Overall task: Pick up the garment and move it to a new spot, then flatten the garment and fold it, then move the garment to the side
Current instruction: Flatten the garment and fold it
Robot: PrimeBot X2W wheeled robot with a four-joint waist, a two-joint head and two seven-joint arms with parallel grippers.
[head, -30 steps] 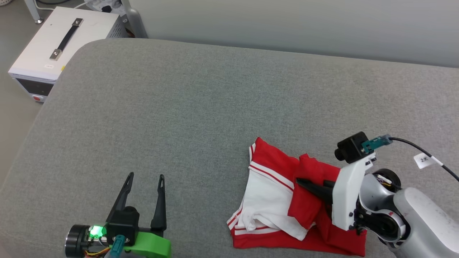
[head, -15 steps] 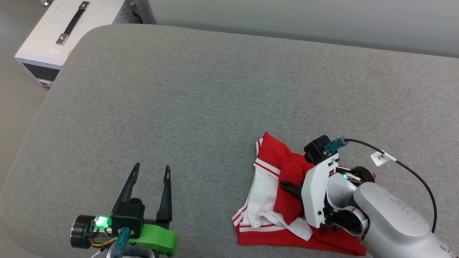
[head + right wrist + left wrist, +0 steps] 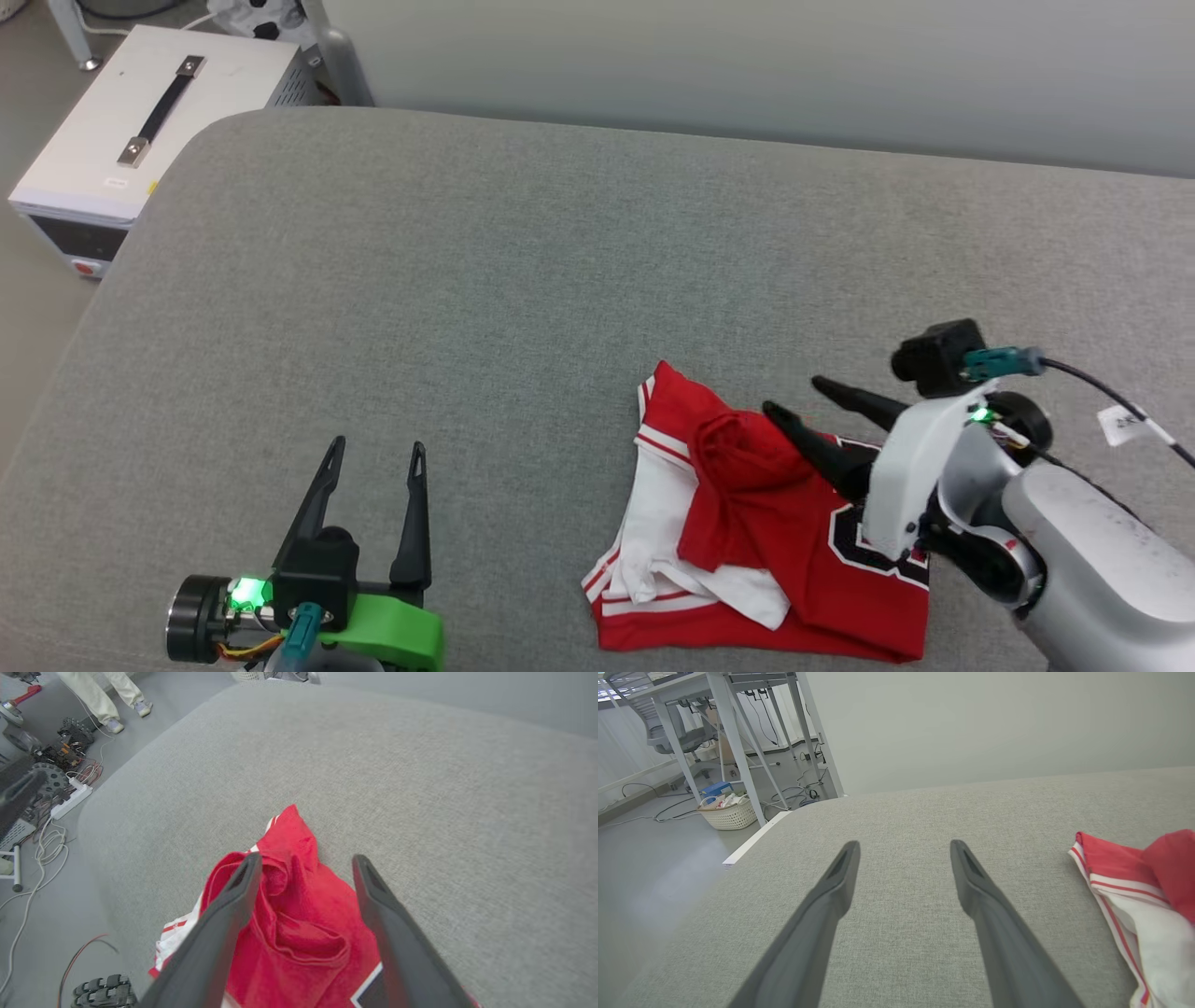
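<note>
The garment (image 3: 747, 532) is a red jersey with white panels, lying crumpled on the grey cushion (image 3: 467, 280) at the lower right. A black-and-white print shows near its right side. My right gripper (image 3: 795, 397) hangs just above the garment's upper right part, open, holding nothing. In the right wrist view the right gripper (image 3: 306, 858) straddles a bunched red fold of the garment (image 3: 299, 938). My left gripper (image 3: 377, 448) rests open at the lower left, well apart from the cloth. In the left wrist view the left gripper (image 3: 904, 847) points over bare cushion, with the garment (image 3: 1125, 891) off to the right.
A white box with a black handle (image 3: 140, 121) stands on the floor beyond the cushion's left corner. A grey wall (image 3: 747, 65) runs behind. Cables and a power strip (image 3: 70, 802) lie on the floor, and a person's legs (image 3: 100, 695) stand farther off. A basket (image 3: 728, 814) sits under table legs.
My right gripper has opened and let go of the red fold, then lifted up and right. The fold dropped and spread, baring the print. The camera shifted; the left gripper stayed open.
</note>
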